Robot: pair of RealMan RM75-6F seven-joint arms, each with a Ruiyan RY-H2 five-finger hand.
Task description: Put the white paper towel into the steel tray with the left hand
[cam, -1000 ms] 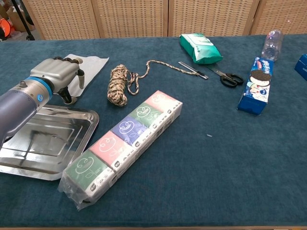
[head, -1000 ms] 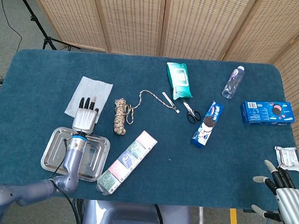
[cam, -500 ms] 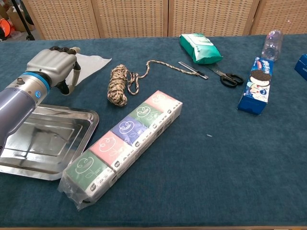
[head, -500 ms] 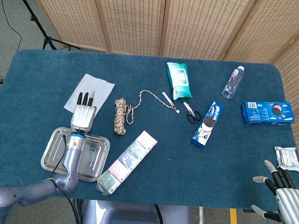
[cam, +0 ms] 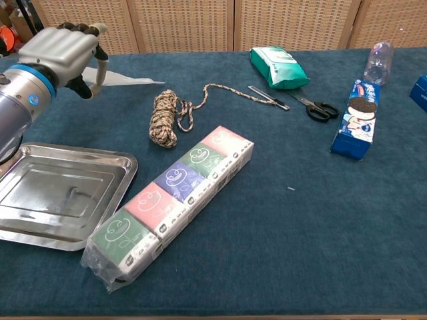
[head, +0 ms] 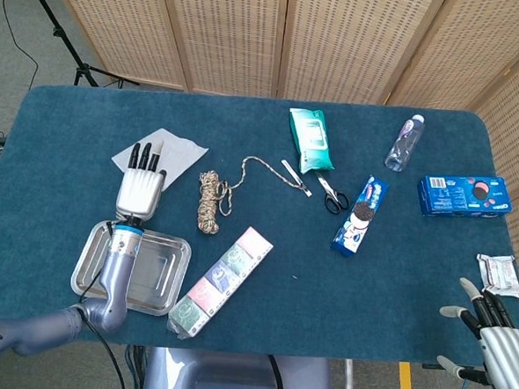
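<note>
The white paper towel point(head: 179, 145) point(cam: 130, 80) lies at the back left of the blue table, its near part raised off the cloth. My left hand point(head: 139, 189) point(cam: 60, 52) is lifted above the table with its dark fingertips point(head: 145, 156) over the towel's near edge, pinching it; the contact itself is hidden. The steel tray point(head: 171, 268) point(cam: 67, 193) sits empty near the front left edge, under the left wrist and forearm. My right hand point(head: 497, 337) hangs off the front right corner with fingers spread and nothing in it.
A coiled rope point(head: 209, 202) lies right of the towel and a long pack of tissue boxes point(head: 222, 279) borders the tray's right side. Further right are a green wipes pack point(head: 310, 138), scissors point(head: 332, 196), a cookie pack point(head: 360, 214), a bottle point(head: 404, 142) and a blue box point(head: 464, 196).
My left hand, already at the towel, has risen almost straight up off the table. The towel's near edge has come up with it. The right hand has not moved.
</note>
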